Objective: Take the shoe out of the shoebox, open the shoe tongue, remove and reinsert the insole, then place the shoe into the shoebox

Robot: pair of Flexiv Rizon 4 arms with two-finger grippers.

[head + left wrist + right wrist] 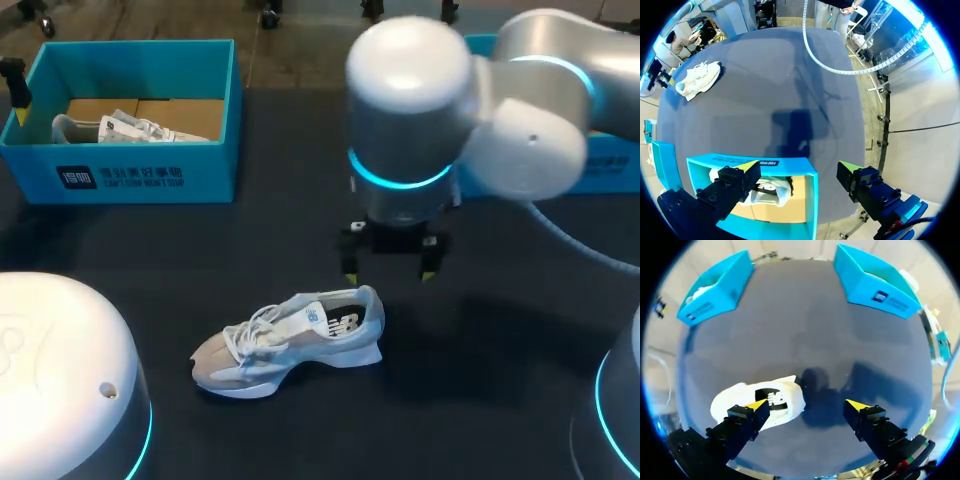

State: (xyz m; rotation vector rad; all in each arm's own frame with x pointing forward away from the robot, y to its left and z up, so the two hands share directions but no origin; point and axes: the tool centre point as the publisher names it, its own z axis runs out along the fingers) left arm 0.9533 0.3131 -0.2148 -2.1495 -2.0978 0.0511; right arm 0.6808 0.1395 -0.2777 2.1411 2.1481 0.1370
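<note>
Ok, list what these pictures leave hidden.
Head view: the right arm covers most of the right shoebox; its contents are unseen.
Right wrist view: a finger of the right pincer overlaps the shoe; its insole can still be made out.
Left wrist view: a finger of the left pincer hides part of the boxed shoe.

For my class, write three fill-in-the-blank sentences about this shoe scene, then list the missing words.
The sneaker rests on the ____.
The right gripper, near its heel, is ____.
A second sneaker sits inside the ____ by the left gripper.
Missing words: table; open; shoebox.
</note>
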